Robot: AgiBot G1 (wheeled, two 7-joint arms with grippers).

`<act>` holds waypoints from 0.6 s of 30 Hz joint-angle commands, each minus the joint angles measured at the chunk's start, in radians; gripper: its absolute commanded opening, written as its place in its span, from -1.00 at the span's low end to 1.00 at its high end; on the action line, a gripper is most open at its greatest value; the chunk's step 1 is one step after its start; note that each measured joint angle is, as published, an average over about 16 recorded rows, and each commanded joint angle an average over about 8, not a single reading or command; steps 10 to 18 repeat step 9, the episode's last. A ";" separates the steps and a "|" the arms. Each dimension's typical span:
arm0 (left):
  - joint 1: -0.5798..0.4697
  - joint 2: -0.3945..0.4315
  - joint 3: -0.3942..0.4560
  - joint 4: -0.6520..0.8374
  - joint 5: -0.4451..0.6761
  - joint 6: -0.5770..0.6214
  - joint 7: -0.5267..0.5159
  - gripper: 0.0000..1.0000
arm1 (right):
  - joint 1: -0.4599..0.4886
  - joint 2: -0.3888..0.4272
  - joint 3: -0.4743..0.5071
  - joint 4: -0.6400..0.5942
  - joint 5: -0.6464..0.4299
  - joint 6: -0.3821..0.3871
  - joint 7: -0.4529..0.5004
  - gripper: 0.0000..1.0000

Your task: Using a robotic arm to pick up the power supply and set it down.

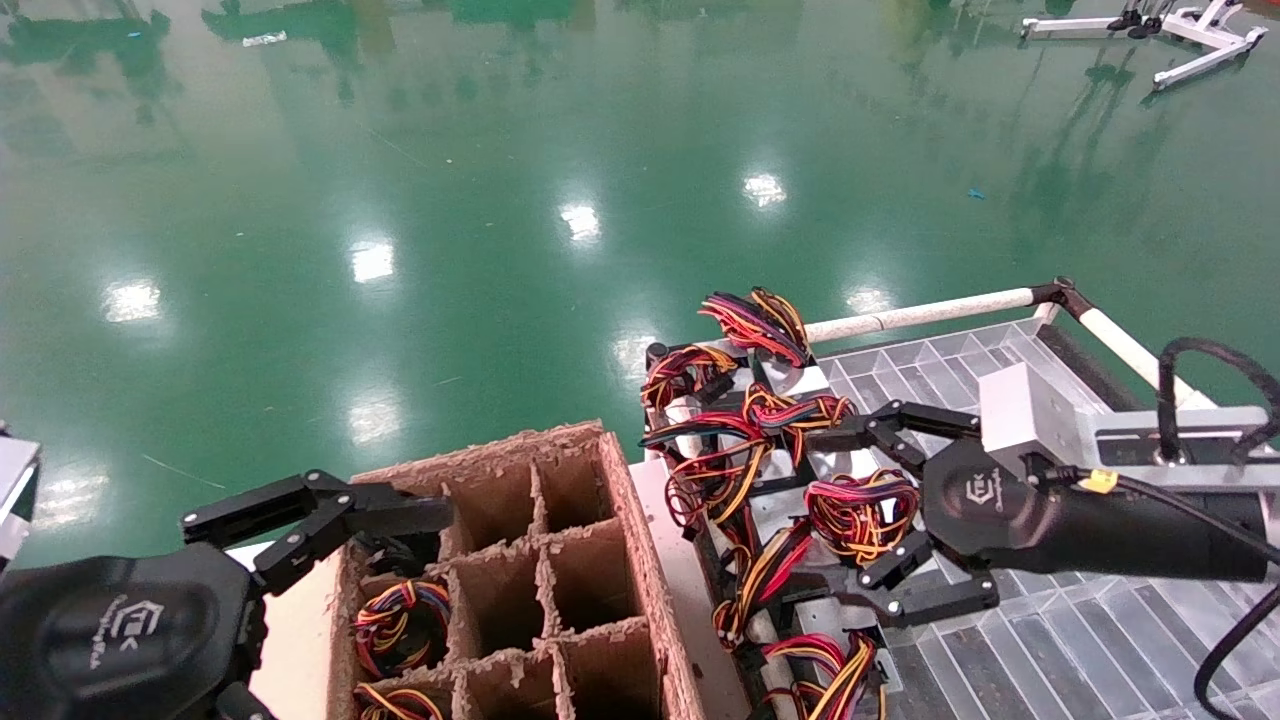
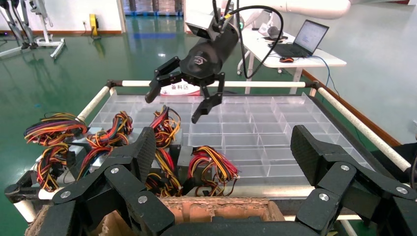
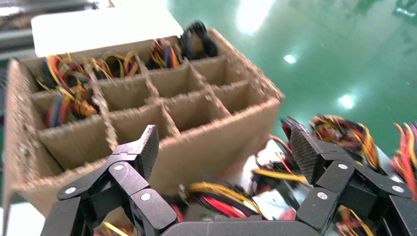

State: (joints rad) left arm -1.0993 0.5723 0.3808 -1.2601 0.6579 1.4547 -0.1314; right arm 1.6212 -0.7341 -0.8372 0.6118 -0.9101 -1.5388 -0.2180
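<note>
Several power supplies, silver boxes with red, yellow and black wire loops, lie crowded at the left end of a clear divided tray (image 1: 1050, 620). My right gripper (image 1: 850, 515) hangs open well above the tray, clear of the power supplies. In the right wrist view the open right gripper (image 3: 223, 157) has power supplies ahead of it. The left wrist view shows the right gripper (image 2: 173, 107) over the tray's empty cells. My left gripper (image 1: 330, 545) is open and empty beside the cardboard box.
A cardboard box (image 1: 620, 540) with divider cells stands left of the tray, and some of its cells hold wire bundles (image 1: 400, 620). A white-padded rail (image 1: 920, 312) frames the tray. The green floor lies beyond. A desk with a laptop (image 2: 310, 37) stands farther off.
</note>
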 commanded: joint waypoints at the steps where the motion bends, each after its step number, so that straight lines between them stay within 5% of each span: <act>1: 0.000 0.000 0.000 0.000 0.000 0.000 0.000 1.00 | -0.032 0.007 0.032 0.039 0.010 0.003 0.024 1.00; 9: 0.000 0.000 0.000 0.000 0.000 0.000 0.000 1.00 | -0.134 0.030 0.137 0.165 0.044 0.011 0.100 1.00; 18: 0.000 0.000 0.000 0.000 0.000 0.000 0.000 1.00 | -0.134 0.030 0.137 0.165 0.044 0.011 0.100 1.00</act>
